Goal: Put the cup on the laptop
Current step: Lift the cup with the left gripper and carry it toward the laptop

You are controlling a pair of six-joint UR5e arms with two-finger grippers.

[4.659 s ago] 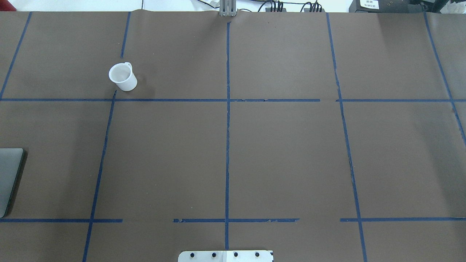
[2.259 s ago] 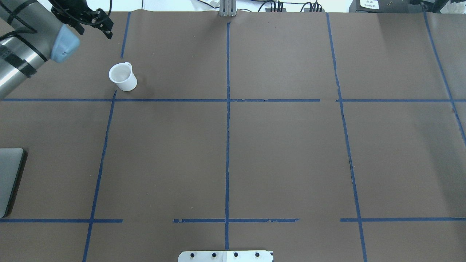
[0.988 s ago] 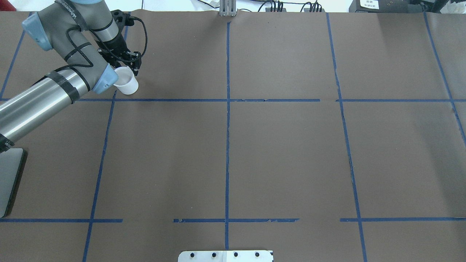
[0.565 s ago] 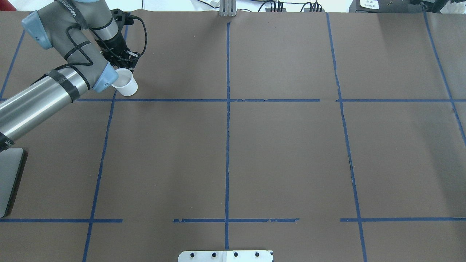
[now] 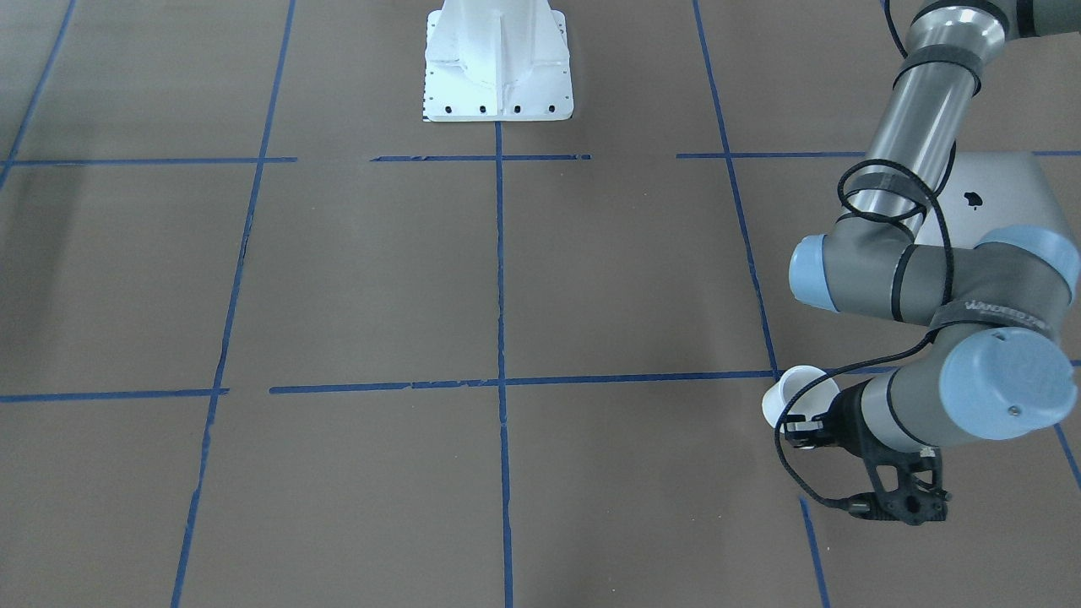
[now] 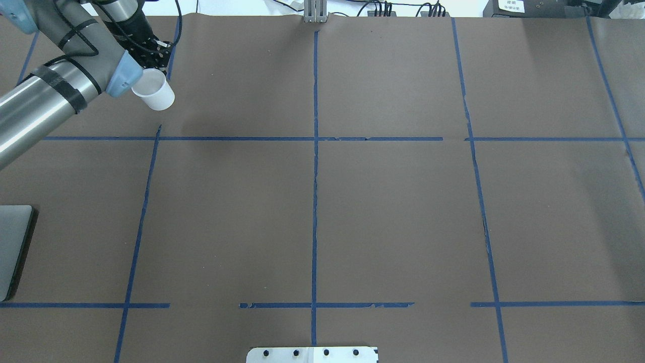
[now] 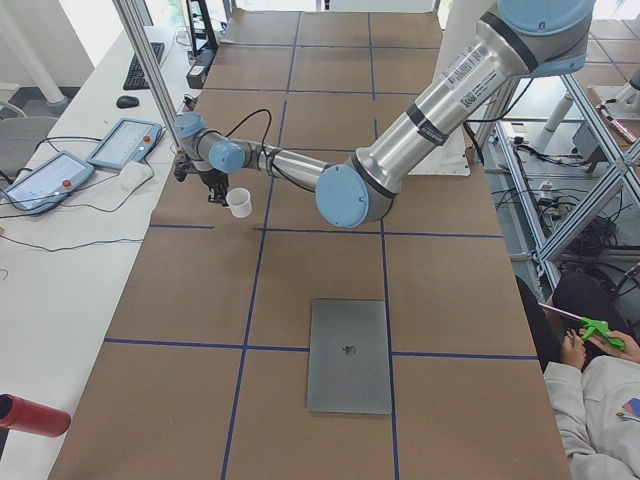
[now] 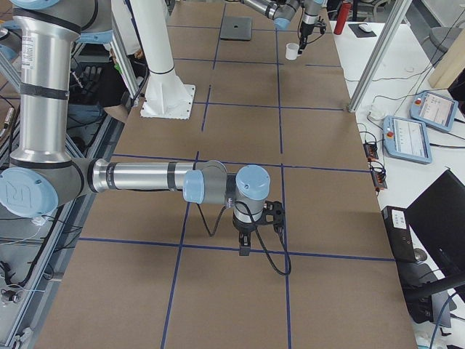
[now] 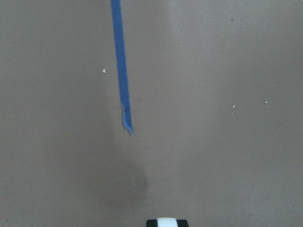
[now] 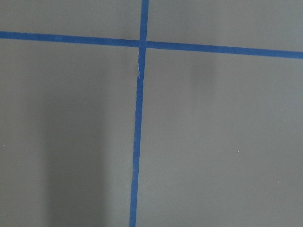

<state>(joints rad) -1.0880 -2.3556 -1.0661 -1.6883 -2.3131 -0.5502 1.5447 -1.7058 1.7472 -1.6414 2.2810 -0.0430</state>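
The small white cup (image 6: 154,95) hangs tilted just above the table at the far left, held at its handle by my left gripper (image 6: 150,68), which is shut on it. It also shows in the front view (image 5: 796,394), beside the gripper's fingers, and in the left view (image 7: 238,202). The silver-grey laptop (image 5: 990,199) lies closed and flat near the robot's side, well apart from the cup; its corner shows in the overhead view (image 6: 12,247). My right gripper (image 8: 244,246) shows only in the right view, low over the table; I cannot tell if it is open.
The white robot base (image 5: 498,64) stands at the table's near-middle edge. Blue tape lines (image 6: 315,151) divide the brown table. Control tablets (image 7: 122,143) lie on a side desk beyond the cup. A red cylinder (image 7: 30,415) lies off the table's corner.
My left arm came in, closed on the cup at its handle, and has lifted it off the table, drawing it left and farther away. The laptop has not moved.
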